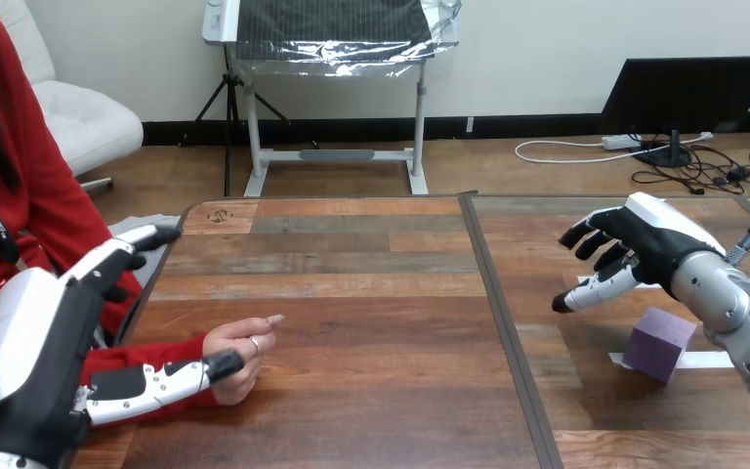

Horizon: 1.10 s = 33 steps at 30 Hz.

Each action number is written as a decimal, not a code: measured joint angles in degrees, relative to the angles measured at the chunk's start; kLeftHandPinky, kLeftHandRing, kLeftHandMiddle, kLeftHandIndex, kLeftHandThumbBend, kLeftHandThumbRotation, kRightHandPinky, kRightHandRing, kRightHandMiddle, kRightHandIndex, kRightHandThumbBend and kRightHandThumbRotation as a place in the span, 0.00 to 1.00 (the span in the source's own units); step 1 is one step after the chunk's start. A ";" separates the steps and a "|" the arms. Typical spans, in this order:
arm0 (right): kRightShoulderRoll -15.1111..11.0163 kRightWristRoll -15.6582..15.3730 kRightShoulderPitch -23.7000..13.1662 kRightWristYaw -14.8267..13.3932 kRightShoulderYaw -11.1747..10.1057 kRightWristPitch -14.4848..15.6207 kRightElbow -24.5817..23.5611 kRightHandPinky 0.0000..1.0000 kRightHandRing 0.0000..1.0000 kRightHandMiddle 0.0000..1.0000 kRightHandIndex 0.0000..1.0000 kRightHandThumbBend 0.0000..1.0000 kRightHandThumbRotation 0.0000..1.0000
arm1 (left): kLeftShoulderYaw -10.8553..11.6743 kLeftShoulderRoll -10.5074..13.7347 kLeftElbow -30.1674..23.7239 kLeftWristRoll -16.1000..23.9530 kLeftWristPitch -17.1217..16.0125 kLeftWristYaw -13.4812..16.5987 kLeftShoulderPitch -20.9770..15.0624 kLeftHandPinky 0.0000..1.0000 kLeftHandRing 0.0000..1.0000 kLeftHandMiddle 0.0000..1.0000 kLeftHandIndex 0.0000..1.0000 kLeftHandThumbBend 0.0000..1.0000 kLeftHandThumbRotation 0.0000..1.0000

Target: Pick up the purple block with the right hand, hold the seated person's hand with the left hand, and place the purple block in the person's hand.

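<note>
**Purple block on the counter, both robot hands open**

A purple block [660, 344] sits on the right half of the wooden counter [371, 293], tilted slightly, on top of a white strip [713, 360] that lies flat under it. Nothing is touching the block.

Just above and behind it hangs the robot's right hand [637, 244]. Its fingers are loosely bent and spread and hold nothing, and their tips point left (away from the block).

Well apart, on the left half of the counter, the person's hand [239, 350] rests in a loose curl at the end of a red sleeve. The robot's left hand [29, 337] is beside that forearm, spread wide. Its fingers [122, 252] reach out on the sleeve's far side and its thumb [161, 379] lies along the near side of the wrist. Whether the thumb touches the wrist cannot be told.
</note>
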 measured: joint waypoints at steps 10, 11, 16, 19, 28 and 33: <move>-0.62 -0.63 0.00 -0.01 0.00 0.04 -0.12 0.58 0.67 0.71 0.80 0.86 0.47 | -0.17 -2.02 0.03 -5.03 -5.24 0.39 1.71 0.71 0.82 0.83 0.81 0.79 0.58; -0.68 -0.66 0.00 -0.01 0.00 0.05 -0.12 0.58 0.67 0.71 0.80 0.86 0.48 | -0.22 -2.19 0.03 -5.33 -5.59 0.44 1.83 0.72 0.82 0.83 0.81 0.78 0.58; -1.11 -1.00 0.00 -0.01 0.04 0.22 -0.12 0.58 0.69 0.73 0.81 0.90 0.53 | -0.69 -2.99 0.02 -6.87 -7.21 0.58 2.52 0.73 0.82 0.83 0.80 0.76 0.59; -1.41 -1.73 0.00 -0.01 0.30 0.67 -0.13 0.59 0.71 0.75 0.81 0.91 0.54 | -1.07 -3.73 0.01 -7.40 -8.12 0.84 3.02 0.74 0.82 0.82 0.79 0.75 0.60; -2.35 -2.91 -0.01 0.46 0.68 1.93 -0.13 0.61 0.75 0.79 0.82 0.96 0.56 | -2.24 -5.88 -0.25 -8.16 -10.22 1.14 5.10 0.74 0.81 0.82 0.78 0.72 0.64; -2.82 -3.79 -0.01 1.19 0.82 3.26 -0.13 0.63 0.76 0.80 0.82 0.97 0.56 | -2.51 -6.81 -0.63 -8.18 -11.00 1.14 6.40 0.74 0.81 0.81 0.78 0.71 0.65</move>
